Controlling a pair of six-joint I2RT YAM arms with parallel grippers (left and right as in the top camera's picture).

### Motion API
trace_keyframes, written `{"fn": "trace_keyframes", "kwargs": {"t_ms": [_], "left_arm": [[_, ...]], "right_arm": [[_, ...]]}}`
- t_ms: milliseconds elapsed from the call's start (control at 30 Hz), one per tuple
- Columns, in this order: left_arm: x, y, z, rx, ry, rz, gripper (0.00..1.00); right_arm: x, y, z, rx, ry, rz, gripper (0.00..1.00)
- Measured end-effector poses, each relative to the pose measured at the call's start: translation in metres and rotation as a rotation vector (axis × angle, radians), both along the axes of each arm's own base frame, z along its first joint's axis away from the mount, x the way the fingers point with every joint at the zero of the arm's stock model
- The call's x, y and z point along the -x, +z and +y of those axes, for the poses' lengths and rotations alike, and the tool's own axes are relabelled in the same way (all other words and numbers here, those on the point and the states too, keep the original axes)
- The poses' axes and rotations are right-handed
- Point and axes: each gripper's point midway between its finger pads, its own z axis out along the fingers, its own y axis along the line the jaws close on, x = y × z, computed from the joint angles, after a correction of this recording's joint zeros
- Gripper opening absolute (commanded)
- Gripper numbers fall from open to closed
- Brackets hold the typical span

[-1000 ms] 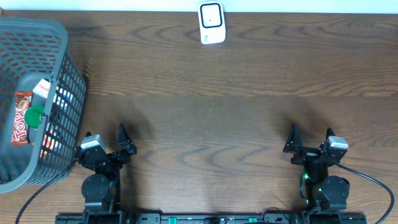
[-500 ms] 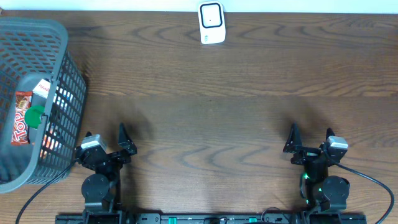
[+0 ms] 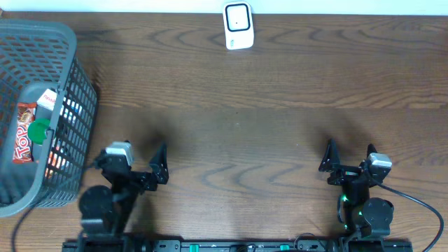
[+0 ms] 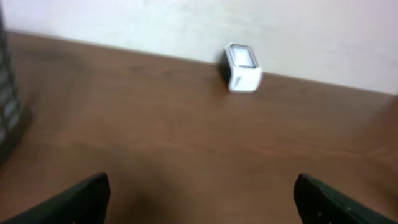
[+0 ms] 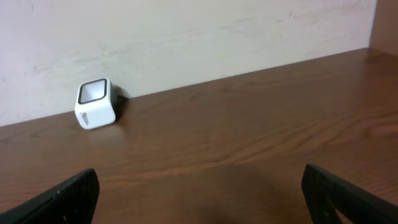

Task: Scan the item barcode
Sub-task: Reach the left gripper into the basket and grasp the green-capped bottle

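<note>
Currently on hand, itemised:

- My left gripper [image 3: 131,168]: fingers wide apart, nothing between them. It sits at the near edge of the wooden table [image 3: 238,105], just beside the basket. Its wrist view is blurred.
- My right gripper [image 3: 350,159]: fingers likewise spread and empty, at the near edge on the opposite side, well apart from everything else.
- Grey mesh basket [image 3: 78,91]: far left of the table, partly out of the overhead view.
- Red snack wrapper [image 3: 24,134] lettered "Top": lying inside the basket.
- Green round piece [image 3: 39,131]: touching the wrapper. I cannot tell what it belongs to.
- White packet with red print [image 3: 47,98]: in the basket, just behind the green piece.
- White barcode scanner [image 3: 238,26]: upright at the far edge of the table by the wall, roughly centred, well away from the basket and both my grippers.
</note>
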Motion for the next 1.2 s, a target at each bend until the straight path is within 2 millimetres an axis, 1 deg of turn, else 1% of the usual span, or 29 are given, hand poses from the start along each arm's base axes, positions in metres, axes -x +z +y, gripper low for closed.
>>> {"fn": "trace_keyframes", "kwargs": {"t_ms": [67, 133, 167, 233, 333, 400, 567, 633, 667, 767, 833, 900, 933, 1000, 1033, 1100, 1133, 1200], "left_arm": [[-0.002, 0.030, -0.005, -0.008, -0.033, 0.003, 0.95], [-0.002, 0.046, -0.008, -0.014, -0.053, 0.062, 0.95], [-0.004, 0.062, -0.010, -0.011, -0.067, 0.122, 0.95], [-0.001, 0.075, -0.011, -0.009, -0.077, 0.239, 0.95], [-0.001, 0.101, -0.013, -0.006, -0.089, 0.368, 0.95], [-0.004, 0.107, -0.013, -0.006, -0.092, 0.416, 0.95], [-0.018, 0.098, -0.013, -0.002, -0.092, 0.500, 0.95], [-0.026, 0.099, -0.012, -0.004, -0.088, 0.524, 0.95], [-0.030, 0.103, -0.011, -0.007, -0.083, 0.526, 0.95], [-0.043, 0.134, -0.004, -0.020, -0.048, 0.496, 0.95], [-0.049, 0.159, 0.008, -0.018, 0.003, 0.481, 0.95], [-0.055, 0.185, 0.026, -0.003, 0.082, 0.461, 0.95], [-0.058, 0.195, 0.039, 0.008, 0.135, 0.452, 0.95], [-0.064, 0.213, 0.074, 0.049, 0.287, 0.443, 0.95], [-0.067, 0.216, 0.090, 0.071, 0.355, 0.443, 0.95], [-0.070, 0.217, 0.127, 0.132, 0.502, 0.458, 0.95], [-0.071, 0.214, 0.146, 0.170, 0.577, 0.466, 0.95], [-0.070, 0.200, 0.181, 0.245, 0.710, 0.512, 0.95]], "right_arm": [[0.000, 0.000, 0.000, 0.000, 0.000, 0.001, 0.99], [0.000, 0.000, 0.000, 0.000, 0.000, 0.001, 0.99], [0.000, -0.001, 0.000, 0.000, 0.000, 0.003, 0.99], [0.000, 0.000, 0.000, 0.000, 0.000, 0.002, 0.99], [0.000, -0.001, 0.000, 0.000, 0.000, 0.003, 0.99], [0.000, -0.001, 0.000, 0.000, 0.000, 0.004, 0.99], [0.000, -0.001, 0.000, 0.000, 0.000, 0.004, 0.99], [0.000, -0.001, 0.000, 0.000, 0.000, 0.003, 0.99], [0.000, -0.001, 0.000, 0.000, 0.000, 0.003, 0.99], [0.000, -0.001, 0.000, 0.000, 0.000, 0.004, 0.99], [0.000, -0.001, 0.000, 0.000, 0.000, 0.004, 0.99], [0.000, -0.001, 0.000, 0.000, 0.000, 0.003, 0.99], [0.000, -0.001, 0.000, 0.000, -0.001, 0.004, 0.99], [0.000, -0.001, 0.000, 0.000, 0.000, 0.004, 0.99], [0.000, -0.001, 0.000, 0.000, 0.000, 0.004, 0.99], [0.000, -0.001, 0.000, 0.000, 0.000, 0.004, 0.99], [0.000, -0.001, 0.000, 0.000, 0.000, 0.004, 0.99], [0.000, -0.001, 0.000, 0.000, 0.000, 0.004, 0.99]]}}
